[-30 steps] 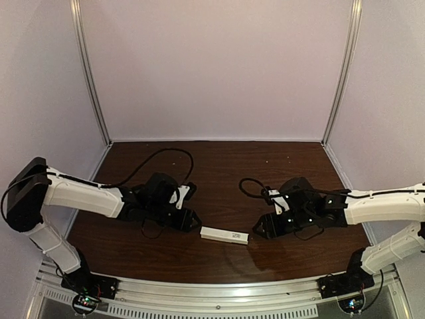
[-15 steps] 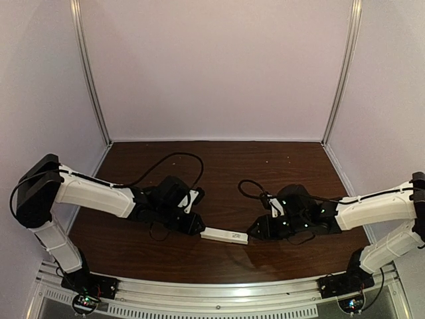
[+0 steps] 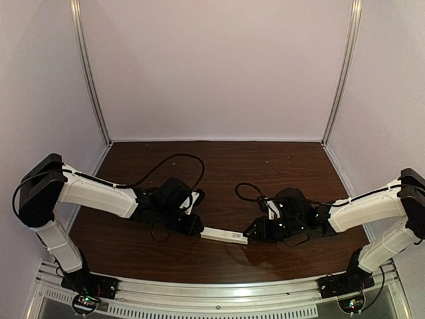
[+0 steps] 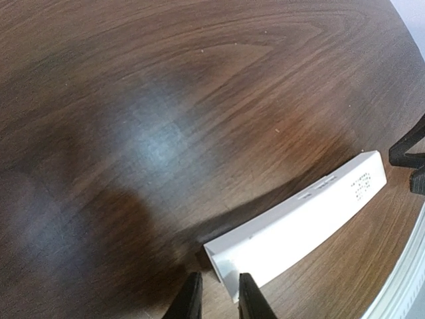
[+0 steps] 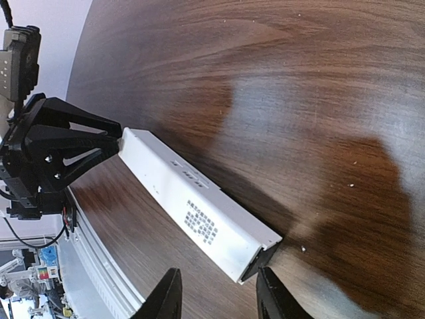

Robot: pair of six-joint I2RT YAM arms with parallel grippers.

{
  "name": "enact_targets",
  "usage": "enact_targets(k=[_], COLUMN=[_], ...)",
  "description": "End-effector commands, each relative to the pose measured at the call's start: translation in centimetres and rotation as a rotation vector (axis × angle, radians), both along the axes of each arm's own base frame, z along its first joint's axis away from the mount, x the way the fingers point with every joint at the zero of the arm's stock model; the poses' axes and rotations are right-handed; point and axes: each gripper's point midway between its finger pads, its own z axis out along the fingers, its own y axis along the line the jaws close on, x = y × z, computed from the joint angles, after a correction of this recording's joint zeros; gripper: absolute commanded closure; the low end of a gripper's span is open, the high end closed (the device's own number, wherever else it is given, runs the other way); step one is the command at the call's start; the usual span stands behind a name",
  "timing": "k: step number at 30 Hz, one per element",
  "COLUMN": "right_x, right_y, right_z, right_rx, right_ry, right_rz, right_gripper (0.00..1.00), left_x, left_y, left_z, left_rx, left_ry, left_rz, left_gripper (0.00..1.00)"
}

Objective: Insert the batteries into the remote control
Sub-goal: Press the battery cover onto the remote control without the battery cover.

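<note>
No legible text anywhere. The remote control [image 5: 174, 189] has a small grey print block [image 5: 201, 224] on its white face, too fine to read. It is equally blurred in the left wrist view [image 4: 359, 186].

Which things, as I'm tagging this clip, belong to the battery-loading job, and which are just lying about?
Job: remote control, left gripper, right gripper; no batteries in view.
Lying about: only the table and the arms' black cables.

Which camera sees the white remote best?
Right wrist: the remote shows whole and large, with its printed label and slots. Left wrist shows the remote about as large, its label faint. The top view shows only a tiny white bar.
</note>
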Motion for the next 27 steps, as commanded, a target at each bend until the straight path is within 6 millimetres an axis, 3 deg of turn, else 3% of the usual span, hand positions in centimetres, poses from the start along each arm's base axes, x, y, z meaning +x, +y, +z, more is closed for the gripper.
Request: enact_targets(k=[1,15,27], right_x=[0.0,0.0,-0.1], right_y=[0.1,-0.1,-0.9], right_z=[-0.5,-2.2,-4.0], right_rx=[0.016,-0.020,-0.076], right_ry=[0.016,0.036,0.064], right_rz=[-0.006,-0.007,-0.024], right_gripper=[0.62,0.68,0.81], left_x=[0.2,-0.3,-0.7], left_y=[-0.7,-0.9,-0.9], left_z=[0.1,-0.9,-1.3], left_rx=[0.009,0.042,0.061], left_ry=[-0.015,-0.005,-0.001], left_rz=[-0.017,-0.036,-0.052], left_gripper=[0.78,0.85,0.89])
